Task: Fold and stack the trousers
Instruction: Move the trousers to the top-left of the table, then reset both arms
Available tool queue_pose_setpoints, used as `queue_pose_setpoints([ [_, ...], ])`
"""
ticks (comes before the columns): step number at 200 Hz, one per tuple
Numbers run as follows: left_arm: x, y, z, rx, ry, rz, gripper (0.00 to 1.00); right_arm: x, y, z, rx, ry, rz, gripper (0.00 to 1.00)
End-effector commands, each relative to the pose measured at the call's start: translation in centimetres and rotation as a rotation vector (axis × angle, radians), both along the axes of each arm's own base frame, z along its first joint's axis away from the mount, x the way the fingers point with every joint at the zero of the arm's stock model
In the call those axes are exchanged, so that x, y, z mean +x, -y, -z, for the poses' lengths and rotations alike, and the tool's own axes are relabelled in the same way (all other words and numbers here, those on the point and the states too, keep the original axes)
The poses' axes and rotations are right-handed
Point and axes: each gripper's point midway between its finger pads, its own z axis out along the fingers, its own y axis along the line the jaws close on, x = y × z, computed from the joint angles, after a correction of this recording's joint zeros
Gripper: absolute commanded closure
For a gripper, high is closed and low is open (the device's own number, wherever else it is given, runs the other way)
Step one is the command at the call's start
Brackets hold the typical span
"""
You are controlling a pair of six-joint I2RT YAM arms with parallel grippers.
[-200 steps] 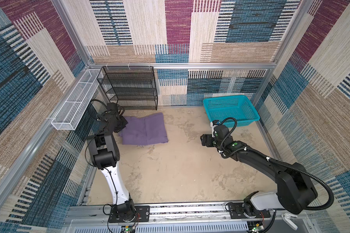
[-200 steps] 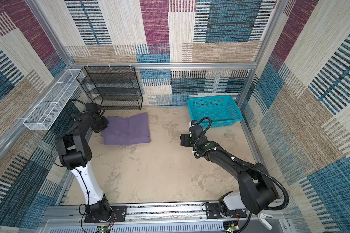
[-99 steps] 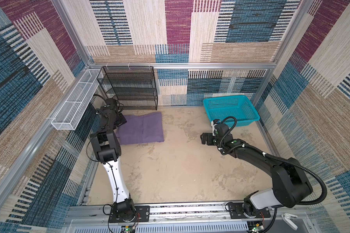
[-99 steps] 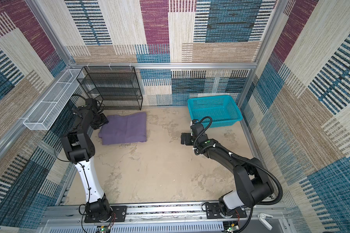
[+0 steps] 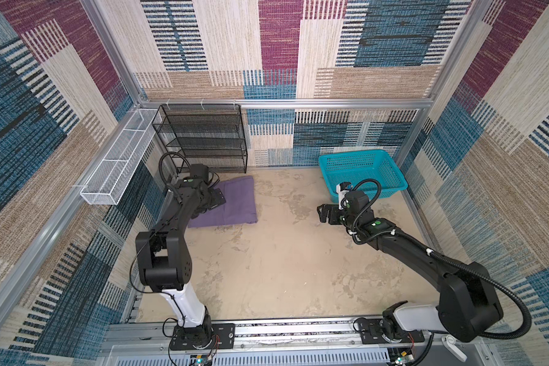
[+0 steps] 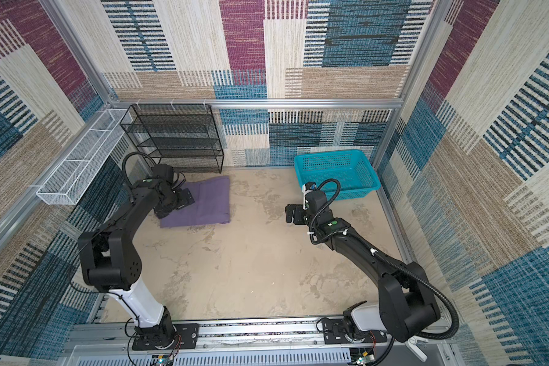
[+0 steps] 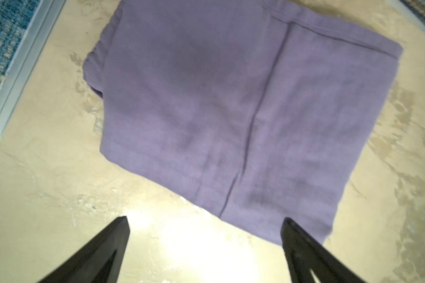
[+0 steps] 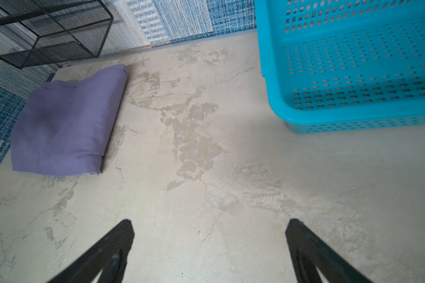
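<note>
The trousers [image 5: 238, 202] [image 6: 208, 202] lie folded into a flat purple rectangle at the far left of the table, in front of the black rack. My left gripper [image 5: 216, 199] [image 6: 184, 198] hangs over their left edge, open and holding nothing. In the left wrist view the trousers [image 7: 231, 110] fill the middle, and the left gripper [image 7: 205, 220] spans bare table at one corner of the cloth. My right gripper [image 5: 324, 214] [image 6: 290, 214] [image 8: 210, 223] is open and empty over bare table, well right of the trousers [image 8: 64, 122].
A teal plastic basket [image 5: 352, 154] [image 6: 327, 153] [image 8: 263, 49] stands at the back right, just behind the right wrist. A black mesh rack [image 5: 200, 136] [image 6: 175, 136] [image 8: 47, 29] stands against the back wall. A white wire basket [image 5: 118, 164] [image 6: 80, 161] hangs on the left rail.
My left gripper, shut at the trousers' left edge a second ago, has opened and now sits over the cloth. The right gripper has opened a little wider; its arm has barely moved.
</note>
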Motion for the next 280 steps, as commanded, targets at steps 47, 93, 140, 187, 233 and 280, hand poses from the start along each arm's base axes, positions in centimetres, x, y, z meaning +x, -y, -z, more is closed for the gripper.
queue_pose_setpoints([
  [47, -6.9, 1.4, -10.2, 0.130, 0.610, -0.027, 0.00, -1.6, 8.2, -6.9, -0.156, 0.369, 0.319, 0.00],
  [93, -11.4, -2.6, -9.8, 0.259, 0.967, -0.186, 0.00, -5.5, 13.5, -7.2, -0.352, 0.577, 0.466, 0.00],
  [140, -9.9, -0.9, -4.0, 0.441, 0.786, 0.091, 0.01, -6.7, 16.2, -0.7, -0.269, 0.532, 0.548, 0.00],
  [187, -7.4, -2.0, 1.6, 0.473, 0.641, 0.069, 0.01, -5.8, 18.5, 3.2, -0.307, 0.460, 0.631, 0.00],
  [233, -4.4, -3.0, 4.1, 0.412, 0.505, 0.079, 0.00, -1.8, 19.5, 3.0, -0.347, 0.474, 0.624, 0.00],
  [280, -4.1, -3.3, 3.0, 0.407, 0.616, 0.147, 0.00, 0.8, 18.1, 3.1, -0.296, 0.537, 0.491, 0.00],
])
